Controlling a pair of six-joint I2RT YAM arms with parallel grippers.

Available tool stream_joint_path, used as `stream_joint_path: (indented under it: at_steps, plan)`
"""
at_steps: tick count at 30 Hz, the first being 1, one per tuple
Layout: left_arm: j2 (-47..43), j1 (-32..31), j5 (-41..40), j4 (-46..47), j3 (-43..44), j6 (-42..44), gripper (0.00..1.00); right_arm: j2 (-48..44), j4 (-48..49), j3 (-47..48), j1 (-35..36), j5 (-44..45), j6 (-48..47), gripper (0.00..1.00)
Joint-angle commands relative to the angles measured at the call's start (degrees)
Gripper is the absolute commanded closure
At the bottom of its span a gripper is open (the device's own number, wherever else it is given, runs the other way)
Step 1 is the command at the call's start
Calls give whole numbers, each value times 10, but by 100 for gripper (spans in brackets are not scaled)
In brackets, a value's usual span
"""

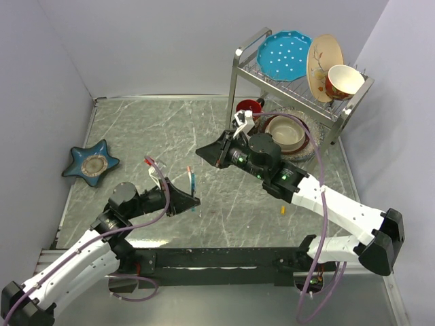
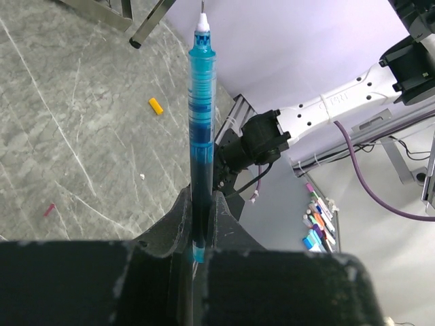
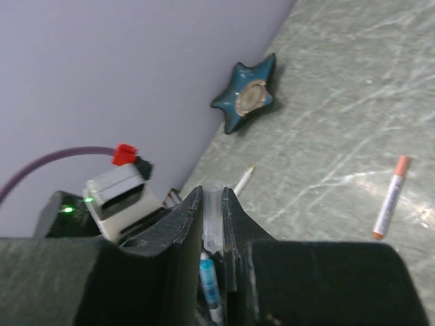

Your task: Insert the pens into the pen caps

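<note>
Three pens: the left tool [image 2: 202, 205] is clamped tight on the blue-teal pen [image 2: 202, 122]; an orange-ended white pen [image 3: 390, 199] and a plain white pen [image 3: 245, 180] lie on the tabletop [image 1: 136, 129]. Two loose caps lie there, well apart: a yellow cap [image 2: 156, 106] and a red cap [image 2: 49, 209]. The right tool [image 3: 213, 195] pinches one clear tube [image 3: 213, 221].

We see a blue star-shaped dish [image 1: 90, 163] on the counter [image 1: 136, 129] at left; far right, a metal rack [image 1: 234, 78] holds a blue plate [image 1: 284, 56], a cream plate [image 1: 319, 61] and a red cup [image 1: 343, 81].
</note>
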Motion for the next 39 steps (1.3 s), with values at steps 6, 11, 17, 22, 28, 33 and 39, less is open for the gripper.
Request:
stream_joint_path:
  at_steps: [6,11,17,22,28,33,39]
  plan:
    - [-20,-2,1,7,18,15,99,-6,68,-9,17,-10,27,100]
    - [-25,-3,-3,3,18,16,99,-3,74,-11,23,-9,28,100]
    - [-26,-3,-1,6,17,15,99,4,80,-18,29,-4,29,100]
    - [-25,-3,-2,7,16,15,99,11,85,-16,33,-7,33,100]
    - [-32,-3,-7,0,18,17,99,13,88,-23,39,-5,32,100]
    - [-33,-3,-9,-3,17,16,99,3,87,-39,43,-3,32,100]
    - [-37,-3,-13,0,15,15,99,-7,92,-59,47,-7,34,100]
